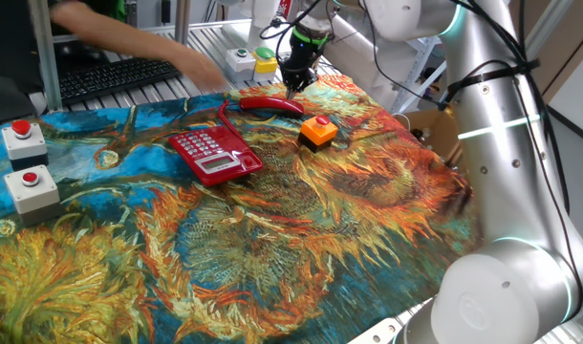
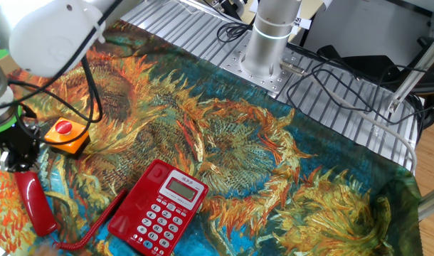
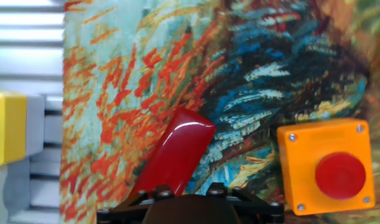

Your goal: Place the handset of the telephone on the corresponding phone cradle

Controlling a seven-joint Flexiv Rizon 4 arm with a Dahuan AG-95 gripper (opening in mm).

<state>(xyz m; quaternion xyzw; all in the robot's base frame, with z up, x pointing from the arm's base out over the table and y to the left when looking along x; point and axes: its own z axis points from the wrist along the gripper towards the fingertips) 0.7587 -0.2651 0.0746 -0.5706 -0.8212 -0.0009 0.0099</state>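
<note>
The handset [image 1: 270, 102] lies on the patterned cloth [image 1: 272, 239] behind the phone [image 1: 213, 155], at the cloth's far edge, with the orange button box [image 1: 318, 131] just beside its right end. The gripper [image 1: 296, 81] points straight down on that end, and its fingers are closed above the handset; in the hand view the glossy red bar [image 3: 175, 155] runs up from beneath the black fingers [image 3: 190, 198]. The bar has not left the cloth.

A grip here would sit near one end rather than the middle, so the long free end may sag or swing once lifted, and the smooth plastic could twist or slip between the fingers. The thin red cord [image 1: 225, 119] runs from the handset to the phone; a pull on it could drag the light phone across the cloth and shift the cradle. The orange box stands close enough to be knocked.

The handset is a slim, slightly curved bar, shiny red with rounded ends, about as long as the phone. The phone shows pale keys and a light panel. Two grey button boxes [image 1: 29, 162] stand far left of it.
</note>
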